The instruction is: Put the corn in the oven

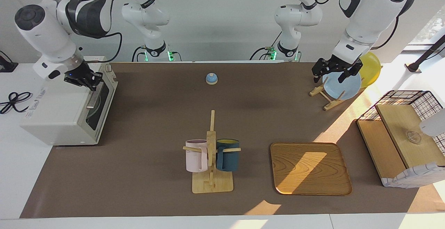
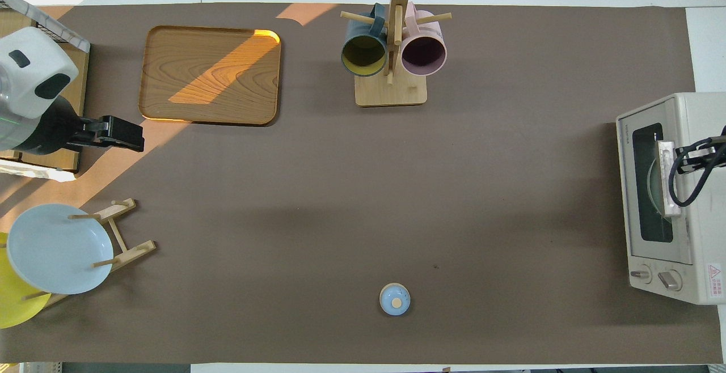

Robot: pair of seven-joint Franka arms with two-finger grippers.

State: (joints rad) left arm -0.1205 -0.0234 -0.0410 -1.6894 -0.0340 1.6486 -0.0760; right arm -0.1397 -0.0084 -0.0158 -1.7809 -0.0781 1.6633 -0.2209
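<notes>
The wooden tray (image 1: 310, 168) and the mug rack (image 1: 212, 173), with a pink mug (image 1: 195, 156) and a dark blue mug (image 1: 228, 155) hung on it, sit on the table (image 1: 153, 117) farthest from the robots. At the right arm's end stands the oven (image 1: 66, 114), door shut; the right hand (image 1: 87, 83) is down at the door's metal bar handle, though I cannot tell how its fingers stand. The left hand (image 1: 332, 74) hangs between the tray and the blue plate (image 1: 342, 86) in the plate rack, fingers spread apart with nothing between them; a yellow plate (image 1: 371, 67) stands just beside the blue one. A small blue bell (image 1: 211, 78) rests near the robots, mid-table. The wire basket (image 1: 405, 131) is at the left arm's end.

From overhead, the right hand (image 2: 695, 157) is just beside the handle of the oven (image 2: 669, 203). The left hand (image 2: 116, 133) shows between tray (image 2: 210, 75) and blue plate (image 2: 57, 248).

No corn shows in either view.
</notes>
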